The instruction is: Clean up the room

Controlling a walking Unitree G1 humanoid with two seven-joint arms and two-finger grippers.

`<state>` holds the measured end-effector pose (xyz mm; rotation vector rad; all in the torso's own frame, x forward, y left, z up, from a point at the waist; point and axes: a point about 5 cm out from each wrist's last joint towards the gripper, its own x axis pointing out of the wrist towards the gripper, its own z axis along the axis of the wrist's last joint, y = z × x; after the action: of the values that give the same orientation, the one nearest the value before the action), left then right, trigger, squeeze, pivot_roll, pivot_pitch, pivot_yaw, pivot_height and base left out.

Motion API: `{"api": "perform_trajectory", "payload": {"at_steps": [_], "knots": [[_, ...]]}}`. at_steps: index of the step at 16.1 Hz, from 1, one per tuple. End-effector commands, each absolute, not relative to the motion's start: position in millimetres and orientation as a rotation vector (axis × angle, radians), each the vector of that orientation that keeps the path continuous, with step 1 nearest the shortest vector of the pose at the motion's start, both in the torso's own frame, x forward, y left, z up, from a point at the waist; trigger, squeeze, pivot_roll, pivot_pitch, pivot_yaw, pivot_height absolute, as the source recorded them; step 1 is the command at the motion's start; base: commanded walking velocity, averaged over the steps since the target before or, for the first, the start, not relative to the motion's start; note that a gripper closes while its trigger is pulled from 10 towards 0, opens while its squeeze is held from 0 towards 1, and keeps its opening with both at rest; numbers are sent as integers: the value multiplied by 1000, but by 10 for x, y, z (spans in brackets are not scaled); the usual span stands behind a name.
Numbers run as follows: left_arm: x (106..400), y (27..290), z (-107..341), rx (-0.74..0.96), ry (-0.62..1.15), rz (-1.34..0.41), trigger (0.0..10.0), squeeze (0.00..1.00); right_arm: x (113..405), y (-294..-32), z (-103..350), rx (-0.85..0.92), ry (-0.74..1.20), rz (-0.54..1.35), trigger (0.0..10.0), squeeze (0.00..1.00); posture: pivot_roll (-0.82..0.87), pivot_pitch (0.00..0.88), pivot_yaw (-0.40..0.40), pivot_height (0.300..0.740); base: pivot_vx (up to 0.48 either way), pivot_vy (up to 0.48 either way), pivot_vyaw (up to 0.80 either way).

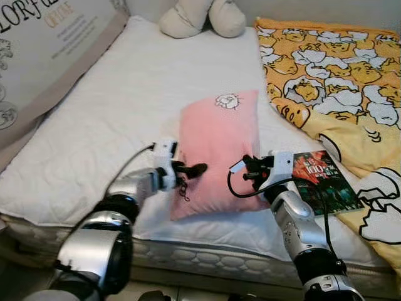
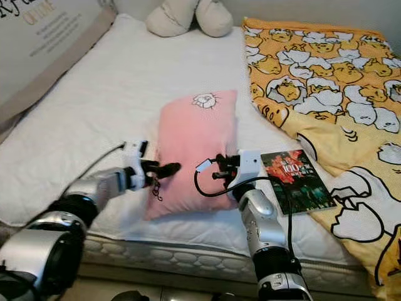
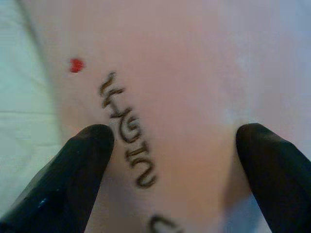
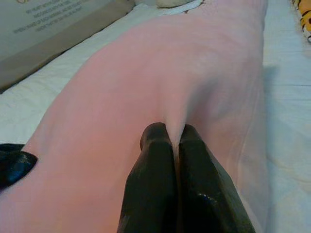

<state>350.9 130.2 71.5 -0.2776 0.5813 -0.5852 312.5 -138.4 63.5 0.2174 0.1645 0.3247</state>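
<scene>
I have the pillow (image 1: 217, 150) mid-bed (image 1: 125, 106); my right gripper (image 4: 174, 141) pinches a fold at its 4 o'clock edge, fingers closed on the fabric. My left gripper (image 1: 191, 169) sits spread over its 8 o'clock edge; a book (image 1: 324, 182) lies at 3 o'clock.

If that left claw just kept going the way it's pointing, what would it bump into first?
Most likely the pink pillow. The left gripper points at its side edge with fingers open, and the left wrist view shows pink fabric right ahead between them.
</scene>
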Motion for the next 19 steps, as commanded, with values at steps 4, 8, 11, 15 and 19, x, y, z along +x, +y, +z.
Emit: {"api": "perform_trajectory", "payload": {"at_steps": [4, 8, 11, 15, 19], "knots": [[3494, 1596, 727, -225, 597, -557, 10000, 0, 3113, -1396, 645, 229, 161, 320, 0, 0, 0, 33, 0, 740, 0, 0, 0], [3368, 1637, 568, -167, 652, -597, 10000, 0, 3112, -1403, 648, 228, 161, 322, 0, 0, 2, 34, -5, 740, 0, 0, 0], [3297, 1523, 462, -52, 673, -660, 10000, 0, 3116, -1400, 651, 226, 162, 327, 0, 0, 4, 38, -10, 740, 0, 0, 0], [3326, 1202, 486, -113, 626, -693, 10000, 0, 3108, -1370, 645, 225, 166, 338, 0, 0, 1, 42, -14, 740, 0, 0, 0], [3388, 972, 572, -428, 579, -618, 10000, 0, 3112, -1358, 646, 228, 167, 339, 0, 0, 2, 42, -7, 740, 0, 0, 0]]}}
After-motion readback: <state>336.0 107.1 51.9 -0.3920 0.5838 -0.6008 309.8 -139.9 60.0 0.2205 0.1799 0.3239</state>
